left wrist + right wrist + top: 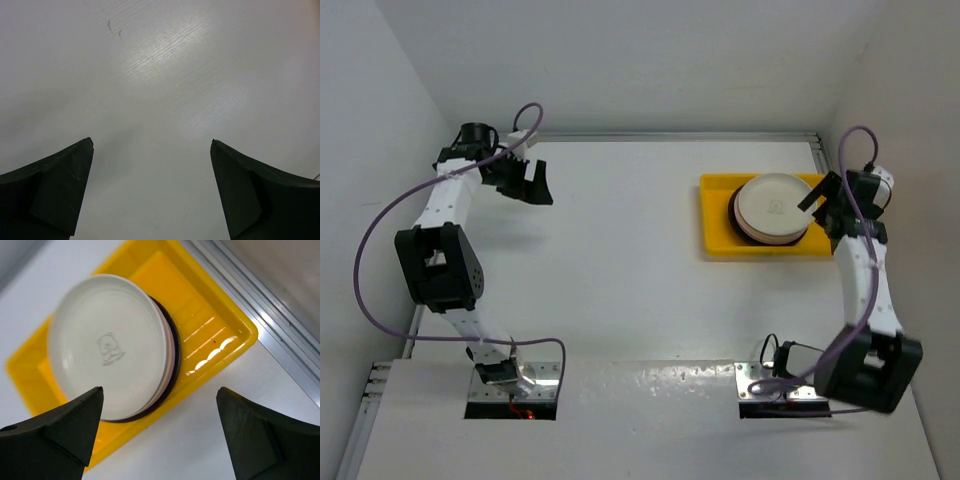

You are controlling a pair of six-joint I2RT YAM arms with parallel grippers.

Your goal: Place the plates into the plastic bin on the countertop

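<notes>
A stack of plates (772, 208) sits in the yellow plastic bin (716, 220) at the far right of the white countertop (620, 260). The top plate is cream with a small bear drawing; lilac and dark rims show beneath it. In the right wrist view the stack (107, 345) fills the left part of the bin (210, 320). My right gripper (823, 200) is open and empty, just above the bin's right end; it shows in its own view (160, 392). My left gripper (525, 180) is open and empty over bare countertop at the far left; it shows in its own view (151, 143).
A metal rail (670, 137) runs along the back edge and down the right side (260, 305). White walls enclose the counter on three sides. The arm bases (515, 385) are bolted at the near edge.
</notes>
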